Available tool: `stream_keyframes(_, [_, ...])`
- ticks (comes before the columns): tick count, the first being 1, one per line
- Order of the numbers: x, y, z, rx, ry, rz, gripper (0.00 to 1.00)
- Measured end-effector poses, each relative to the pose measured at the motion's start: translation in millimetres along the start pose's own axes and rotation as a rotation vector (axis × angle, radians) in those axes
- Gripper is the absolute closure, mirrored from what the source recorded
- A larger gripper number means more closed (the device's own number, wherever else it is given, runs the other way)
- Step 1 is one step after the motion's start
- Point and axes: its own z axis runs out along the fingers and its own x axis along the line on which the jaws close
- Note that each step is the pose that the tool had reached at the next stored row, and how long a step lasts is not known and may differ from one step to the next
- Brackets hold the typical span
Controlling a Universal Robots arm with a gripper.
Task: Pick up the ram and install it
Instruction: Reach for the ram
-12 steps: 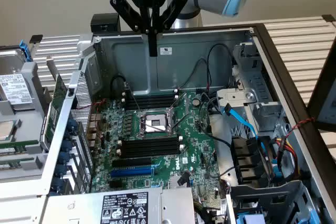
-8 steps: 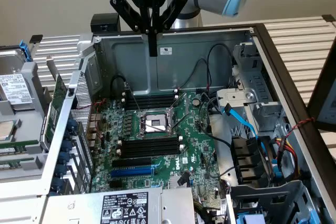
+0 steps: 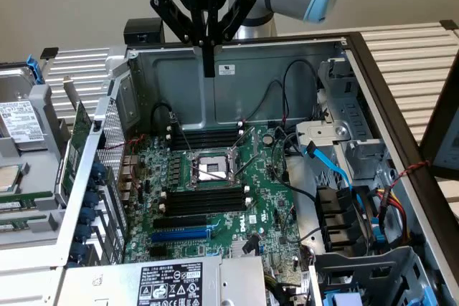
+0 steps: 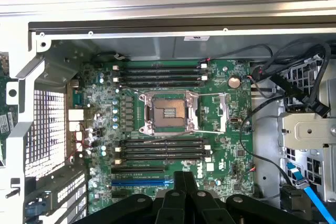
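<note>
Black gripper [image 3: 209,71] hangs clenched, empty, over the rear wall of your grey steel case [image 3: 287,62]; picking the ram needs parted jaws.

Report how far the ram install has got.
Nothing looks done: the long black memory slots on the green motherboard sit empty. In hand: nothing; the black gripper hangs above the open grey metal case, jaws shut on air. Left: both pickup and install; the thin green ram stick seems to stand outside the case's wall.
</note>
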Motion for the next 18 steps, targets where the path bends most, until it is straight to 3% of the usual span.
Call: stream_keyframes(18, [79.6,-5.6,-1.1,0.0001,0.0028,0.0,0.9])
